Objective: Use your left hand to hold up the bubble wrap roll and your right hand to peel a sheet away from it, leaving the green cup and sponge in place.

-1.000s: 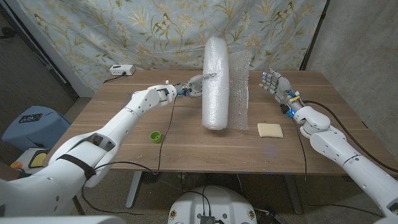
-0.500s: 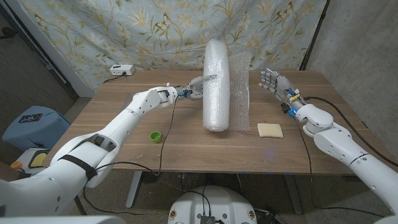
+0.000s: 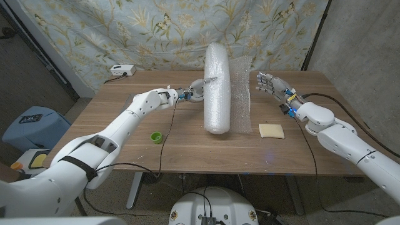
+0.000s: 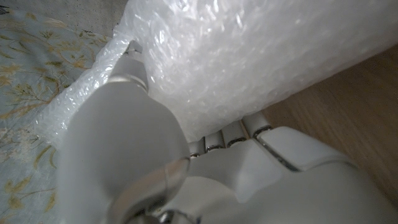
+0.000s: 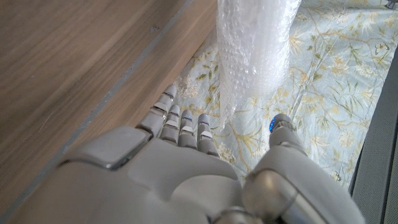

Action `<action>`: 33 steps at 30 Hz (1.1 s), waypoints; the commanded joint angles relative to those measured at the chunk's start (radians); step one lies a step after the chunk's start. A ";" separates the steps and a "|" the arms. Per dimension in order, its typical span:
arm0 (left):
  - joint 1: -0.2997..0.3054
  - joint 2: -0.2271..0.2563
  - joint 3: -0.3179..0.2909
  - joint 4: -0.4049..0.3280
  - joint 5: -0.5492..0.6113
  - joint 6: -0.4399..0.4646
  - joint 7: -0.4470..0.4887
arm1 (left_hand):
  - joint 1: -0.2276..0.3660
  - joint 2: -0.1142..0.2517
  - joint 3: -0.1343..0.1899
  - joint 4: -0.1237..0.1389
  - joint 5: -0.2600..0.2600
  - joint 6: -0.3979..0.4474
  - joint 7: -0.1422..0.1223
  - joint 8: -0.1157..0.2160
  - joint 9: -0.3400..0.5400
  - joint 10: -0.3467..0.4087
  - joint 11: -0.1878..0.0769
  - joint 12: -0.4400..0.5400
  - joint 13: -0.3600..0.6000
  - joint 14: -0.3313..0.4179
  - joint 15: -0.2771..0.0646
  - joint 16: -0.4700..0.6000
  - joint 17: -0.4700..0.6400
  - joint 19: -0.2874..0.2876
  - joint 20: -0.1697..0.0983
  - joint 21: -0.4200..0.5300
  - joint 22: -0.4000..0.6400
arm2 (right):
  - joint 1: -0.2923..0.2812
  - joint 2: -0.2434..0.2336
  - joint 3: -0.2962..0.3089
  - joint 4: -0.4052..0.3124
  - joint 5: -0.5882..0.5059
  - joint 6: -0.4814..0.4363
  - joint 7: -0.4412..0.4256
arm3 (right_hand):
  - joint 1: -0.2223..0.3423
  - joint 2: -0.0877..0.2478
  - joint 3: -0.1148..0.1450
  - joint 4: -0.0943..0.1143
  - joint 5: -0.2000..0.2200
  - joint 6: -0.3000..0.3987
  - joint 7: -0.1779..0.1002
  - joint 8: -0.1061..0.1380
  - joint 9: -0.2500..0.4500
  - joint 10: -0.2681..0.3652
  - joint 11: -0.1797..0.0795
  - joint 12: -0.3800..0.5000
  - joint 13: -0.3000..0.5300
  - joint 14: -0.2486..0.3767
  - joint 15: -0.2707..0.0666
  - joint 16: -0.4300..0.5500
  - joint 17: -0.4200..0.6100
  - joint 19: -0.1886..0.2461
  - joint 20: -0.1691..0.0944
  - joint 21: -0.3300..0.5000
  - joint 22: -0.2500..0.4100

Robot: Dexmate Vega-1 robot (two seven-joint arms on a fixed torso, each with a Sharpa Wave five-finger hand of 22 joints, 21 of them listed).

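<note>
The bubble wrap roll (image 3: pixel 217 87) lies lengthwise mid-table, gripped from its side by the left hand (image 3: pixel 197 89), a loose sheet (image 3: pixel 241 94) hanging beside it, near the right hand (image 3: pixel 270 84) with fingers apart, holding nothing.

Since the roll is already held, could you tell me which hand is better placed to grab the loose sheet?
The right hand: it is open beside the loose sheet, while the left hand is busy holding the bubble wrap roll.
</note>
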 commanded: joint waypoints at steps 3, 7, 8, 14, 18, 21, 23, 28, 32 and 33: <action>-0.018 -0.013 0.011 0.032 0.000 0.012 -0.027 | 0.082 0.094 0.027 0.003 0.008 0.012 0.001 0.005 0.004 0.009 -0.002 0.007 0.006 0.045 -0.038 0.001 0.005 -0.006 -0.001 0.007 0.001 | 0.016 -0.074 -0.022 -0.096 -0.036 -0.127 0.000 | 0.035 -0.013 0.002 -0.004 0.006 -0.013 0.059 0.005 0.005 0.007 0.025 0.008 0.002 0.012 0.028 0.006 0.000 0.015 0.021 0.009 0.004; -0.023 -0.018 0.013 0.040 0.002 0.016 -0.031 | 0.082 0.094 0.027 0.002 0.009 0.012 -0.001 0.004 0.004 0.007 -0.001 0.006 0.007 0.043 -0.037 -0.001 0.006 -0.009 0.002 0.008 0.001 | 0.021 -0.091 -0.026 -0.117 -0.044 -0.157 0.003 | 0.047 -0.024 0.001 -0.003 0.009 -0.012 0.064 0.007 0.005 0.006 0.029 0.006 0.003 0.015 0.037 0.006 0.001 0.020 0.027 0.009 0.004; -0.024 -0.018 0.014 0.041 0.005 0.015 -0.031 | 0.081 0.094 0.027 0.002 0.009 0.011 0.000 0.004 0.005 0.007 -0.001 0.006 0.008 0.042 -0.036 0.000 0.007 -0.010 0.002 0.009 0.001 | 0.022 -0.094 -0.028 -0.121 -0.047 -0.162 0.003 | 0.050 -0.026 0.000 -0.003 0.009 -0.014 0.067 0.007 0.005 0.006 0.029 0.006 0.003 0.015 0.037 0.006 0.001 0.021 0.029 0.009 0.004; -0.028 -0.027 0.015 0.055 0.008 0.012 -0.034 | 0.081 0.096 0.029 0.001 0.011 0.011 0.000 0.003 0.005 0.007 -0.001 0.005 0.010 0.043 -0.035 -0.001 0.008 -0.011 0.003 0.011 0.001 | 0.030 -0.113 -0.030 -0.145 -0.059 -0.198 0.001 | 0.063 -0.035 -0.001 0.000 0.012 -0.027 0.072 0.003 0.006 0.001 0.030 0.006 0.007 0.016 0.045 0.005 0.003 0.023 0.040 0.008 0.004; -0.032 -0.032 0.016 0.066 0.011 0.012 -0.038 | 0.080 0.097 0.029 0.001 0.011 0.011 0.000 0.002 0.006 0.008 0.001 0.004 0.011 0.043 -0.035 -0.001 0.010 -0.012 0.004 0.013 0.001 | 0.040 -0.125 -0.037 -0.160 -0.073 -0.227 -0.001 | 0.071 -0.043 -0.003 0.003 0.015 -0.034 0.073 0.003 0.008 0.004 0.030 0.009 0.011 0.031 0.047 0.010 0.005 0.033 0.048 0.010 0.005; -0.035 -0.036 0.017 0.076 0.014 0.011 -0.040 | 0.080 0.098 0.030 0.001 0.012 0.009 0.002 0.001 0.007 0.008 0.001 0.004 0.012 0.041 -0.035 -0.002 0.011 -0.014 0.004 0.014 0.000 | 0.052 -0.137 -0.047 -0.179 -0.084 -0.261 0.002 | 0.076 -0.049 -0.006 0.006 0.016 -0.039 0.074 0.003 0.008 0.010 0.031 0.013 0.014 0.039 0.049 0.013 0.007 0.038 0.051 0.011 0.006; -0.037 -0.040 0.017 0.086 0.015 0.006 -0.045 | 0.081 0.098 0.031 0.000 0.012 0.009 0.001 0.000 0.007 0.008 -0.001 0.004 0.013 0.041 -0.034 -0.002 0.011 -0.014 0.003 0.015 0.000 | 0.063 -0.144 -0.055 -0.191 -0.090 -0.284 0.009 | 0.079 -0.059 -0.010 0.006 0.017 -0.048 0.074 0.001 0.009 0.014 0.031 0.016 0.018 0.041 0.051 0.014 0.010 0.041 0.055 0.011 0.006; -0.046 -0.055 0.017 0.122 0.020 -0.009 -0.067 | 0.078 0.094 0.030 -0.001 0.013 0.014 -0.003 0.001 0.008 0.010 -0.002 0.004 0.015 0.044 -0.036 -0.003 0.011 -0.014 0.004 0.018 0.000 | 0.097 -0.154 -0.078 -0.221 -0.101 -0.357 0.021 | 0.083 -0.070 -0.017 0.010 0.020 -0.055 0.075 0.002 0.011 0.017 0.031 0.021 0.024 0.051 0.053 0.018 0.014 0.054 0.072 0.014 0.007; -0.051 -0.066 0.017 0.139 0.023 -0.014 -0.077 | 0.081 0.095 0.031 -0.003 0.014 0.014 -0.003 0.000 0.008 0.009 -0.003 0.002 0.017 0.043 -0.035 -0.002 0.014 -0.016 0.005 0.019 0.000 | 0.116 -0.148 -0.090 -0.234 -0.101 -0.398 0.021 | 0.100 -0.079 -0.020 0.010 0.026 -0.077 0.075 0.002 0.013 0.023 0.031 0.028 0.035 0.066 0.053 0.025 0.022 0.078 0.094 0.020 0.008; -0.053 -0.067 0.018 0.142 0.025 -0.016 -0.081 | 0.081 0.095 0.031 -0.003 0.014 0.015 -0.003 0.000 0.008 0.009 -0.003 0.002 0.017 0.043 -0.035 -0.003 0.014 -0.017 0.005 0.020 0.000 | 0.120 -0.147 -0.093 -0.238 -0.103 -0.407 0.019 | 0.108 -0.083 -0.021 0.009 0.028 -0.085 0.075 0.002 0.014 0.027 0.031 0.031 0.040 0.073 0.053 0.028 0.024 0.081 0.094 0.019 0.008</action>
